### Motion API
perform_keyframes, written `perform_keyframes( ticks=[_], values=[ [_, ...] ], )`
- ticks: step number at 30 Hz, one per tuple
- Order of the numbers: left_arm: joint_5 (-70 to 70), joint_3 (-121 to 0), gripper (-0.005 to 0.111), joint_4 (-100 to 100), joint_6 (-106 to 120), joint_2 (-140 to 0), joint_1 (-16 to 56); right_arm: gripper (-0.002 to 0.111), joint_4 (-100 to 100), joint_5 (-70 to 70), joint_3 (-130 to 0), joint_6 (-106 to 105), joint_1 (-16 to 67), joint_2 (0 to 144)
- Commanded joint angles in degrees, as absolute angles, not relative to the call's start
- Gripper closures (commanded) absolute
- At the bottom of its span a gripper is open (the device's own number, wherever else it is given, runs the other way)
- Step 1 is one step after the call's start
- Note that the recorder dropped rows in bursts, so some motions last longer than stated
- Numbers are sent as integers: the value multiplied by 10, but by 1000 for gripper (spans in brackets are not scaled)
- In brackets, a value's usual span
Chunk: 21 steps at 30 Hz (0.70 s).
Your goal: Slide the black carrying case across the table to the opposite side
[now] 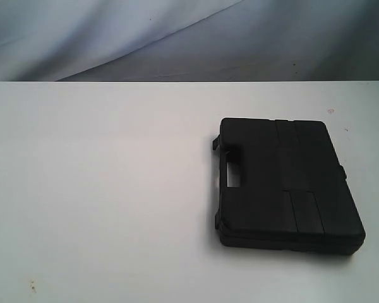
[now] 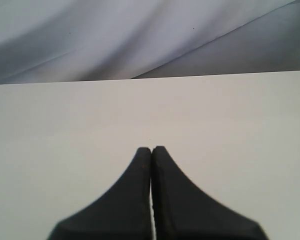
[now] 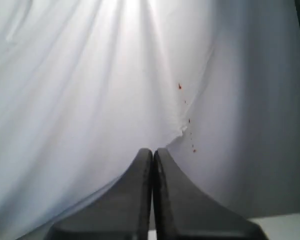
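Observation:
The black carrying case (image 1: 287, 184) lies flat on the white table (image 1: 101, 189), right of centre, with its handle cut-out facing left. Neither arm shows in the exterior view. In the left wrist view my left gripper (image 2: 151, 149) is shut with nothing between its fingers, over bare white table (image 2: 65, 130). In the right wrist view my right gripper (image 3: 153, 151) is shut and empty too, pointing at a white draped cloth (image 3: 90, 90); only a corner of the table (image 3: 280, 225) shows there. The case appears in neither wrist view.
A grey-white cloth backdrop (image 1: 177, 38) hangs behind the table's far edge. A few small specks mark the tabletop near the front left (image 1: 32, 287) and far right (image 1: 331, 111).

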<state>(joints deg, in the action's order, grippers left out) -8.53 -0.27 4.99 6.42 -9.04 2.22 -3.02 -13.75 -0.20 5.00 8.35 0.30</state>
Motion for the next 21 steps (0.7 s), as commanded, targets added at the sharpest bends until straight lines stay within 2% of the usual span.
perform_keyframes(
  ticks=[1, 8, 11, 21],
  values=[
    [-77, 0, 107, 50, 63, -87, 21, 108, 64, -196, -33, 86, 80, 0],
    [-77, 0, 107, 50, 63, -87, 21, 108, 172, -291, -94, 97, 80, 0],
    [-77, 0, 107, 50, 63, -87, 21, 108, 181, -286, -128, 97, 80, 0],
    [-77, 0, 107, 50, 63, -87, 21, 108, 275, -14, -234, 113, 80, 52]
  ],
)
